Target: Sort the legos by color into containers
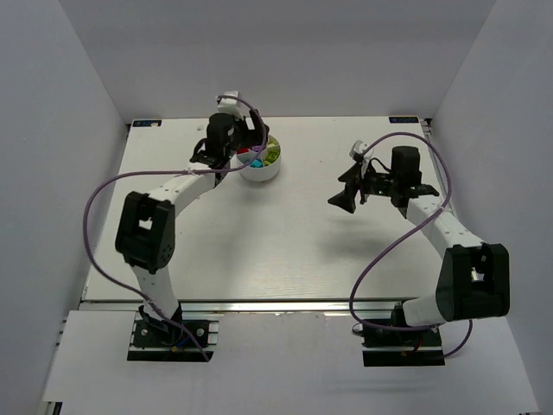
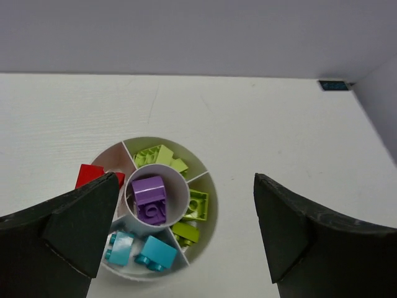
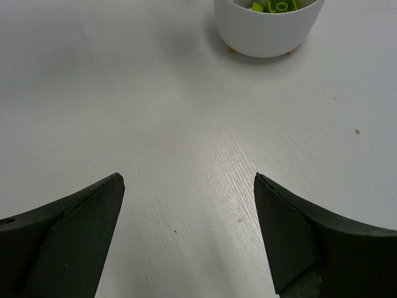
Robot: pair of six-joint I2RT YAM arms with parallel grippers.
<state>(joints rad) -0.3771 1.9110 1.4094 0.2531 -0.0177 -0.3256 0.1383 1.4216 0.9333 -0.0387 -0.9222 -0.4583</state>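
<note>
1. A white worktop [image 1: 285, 251] sits inside a plain white enclosure, with two robot arms mounted along its near edge.
2. Toward the far left of the worktop stands a low, round, white plastic dish [image 3: 270, 31] with a ribbed outer wall. It is divided into wedge compartments around a small central well.
3. Every tiny plastic brick I can see lies in this dish.
   - Purple bricks [image 2: 151, 198] fill the central well.
   - Lime green bricks [image 2: 158, 155] fill the far wedge and the right-hand wedge.
   - Cyan bricks [image 2: 155, 253] lie in the near wedge.
   - A red brick [image 2: 90, 174] shows at the left wedge, half hidden behind a finger.
4. The left claw [image 2: 186, 179] hangs directly above the dish. Its two black fingers are spread wide, with nothing between them.
5. The right claw [image 3: 187, 180] hangs above the worktop, well apart from the dish and to its right. It is also spread wide and holds nothing.
6. The colours look grouped already, so the sorting seems close to finished.
7. The bricks look very light, stiff and smooth, so I expect one could squirt out of a careless pinch.
8. The surest hold is probably across a brick's two flat side walls, not on the studded top.
9. The dish looks light too, and I would guess a nudge to its rim could slide or tip it.
</note>
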